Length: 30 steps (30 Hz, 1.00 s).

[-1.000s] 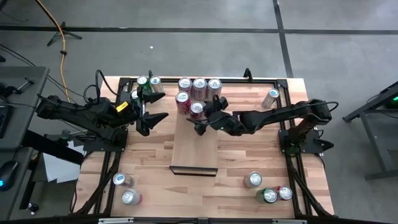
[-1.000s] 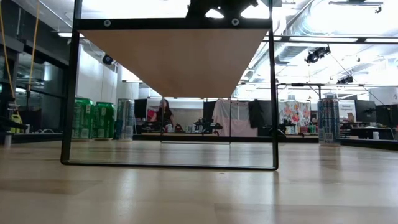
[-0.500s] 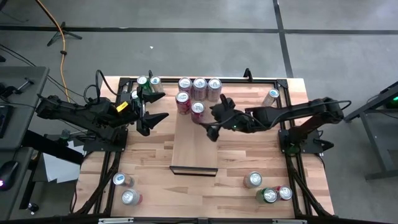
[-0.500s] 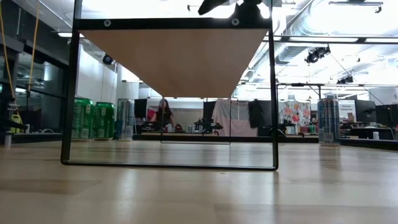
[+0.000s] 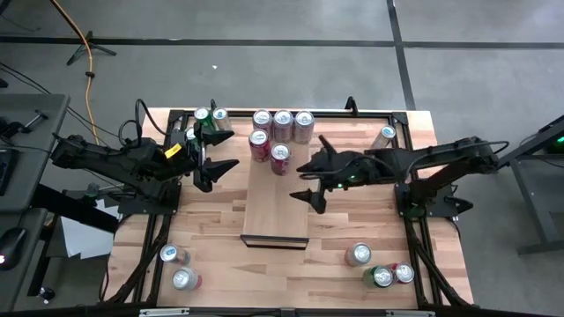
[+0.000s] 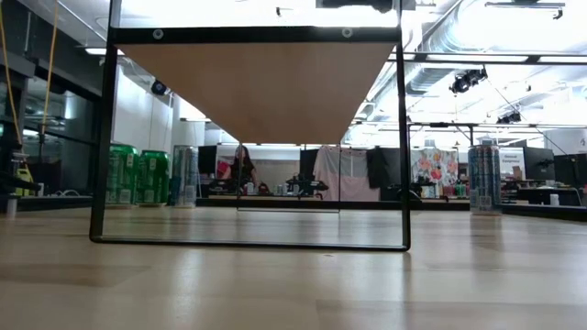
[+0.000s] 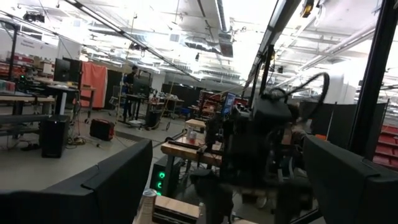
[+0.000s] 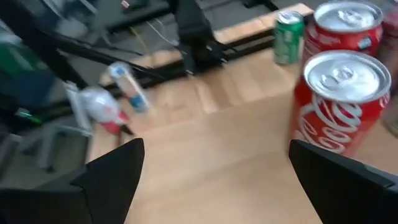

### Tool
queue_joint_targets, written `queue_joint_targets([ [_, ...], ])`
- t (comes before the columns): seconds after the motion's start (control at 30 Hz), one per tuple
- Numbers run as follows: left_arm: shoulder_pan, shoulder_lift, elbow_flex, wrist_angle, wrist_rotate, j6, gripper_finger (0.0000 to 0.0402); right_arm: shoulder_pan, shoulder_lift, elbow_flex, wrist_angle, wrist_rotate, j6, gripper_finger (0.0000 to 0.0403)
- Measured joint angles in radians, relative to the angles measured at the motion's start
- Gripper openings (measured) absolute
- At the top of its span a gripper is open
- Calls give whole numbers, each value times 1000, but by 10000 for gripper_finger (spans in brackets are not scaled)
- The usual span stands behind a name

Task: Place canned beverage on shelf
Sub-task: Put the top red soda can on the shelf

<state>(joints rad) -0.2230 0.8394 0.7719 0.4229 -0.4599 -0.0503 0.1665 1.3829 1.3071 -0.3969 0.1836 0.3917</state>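
**benchrat:** So the right end effector (image 5: pixel 310 180) is hanging spread wide and empty just off the right edge of the shelf (image 5: pixel 275 207), beside the red cans. Five cans (image 5: pixel 280 158) are already standing on the shelf's far end. What's it doing next, you think?

**canstacker:** I'm guessing it's heading for another one. There's a group of loose cans (image 5: pixel 379 269) sitting on the desk (image 5: pixel 211 238) near the front right corner, and more at front left. The left end effector (image 5: pixel 218 151) is parked released too, over by the green cans at the far left.

**benchrat:** Tips for the grab?

**canstacker:** Come down with one finger on each side of the can's middle, keep it upright, and set it in the bare part of the shelf, well clear of the standing ones so nothing's getting knocked over.
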Motion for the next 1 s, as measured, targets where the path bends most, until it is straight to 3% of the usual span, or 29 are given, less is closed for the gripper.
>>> queue_joint_targets([
  [0.17,0,0,0,0,0,0,348,0,-52,0,53,-113,25,387],
  [0.43,0,0,0,-1,0,0,348,-56,-60,1,66,-127,-39,387],
  [0.6,0,0,0,-2,0,1,348,-139,-51,6,60,-204,-100,387],
  [1.0,0,0,0,-8,0,1,348,-278,111,268,-200,-273,-369,387],
])
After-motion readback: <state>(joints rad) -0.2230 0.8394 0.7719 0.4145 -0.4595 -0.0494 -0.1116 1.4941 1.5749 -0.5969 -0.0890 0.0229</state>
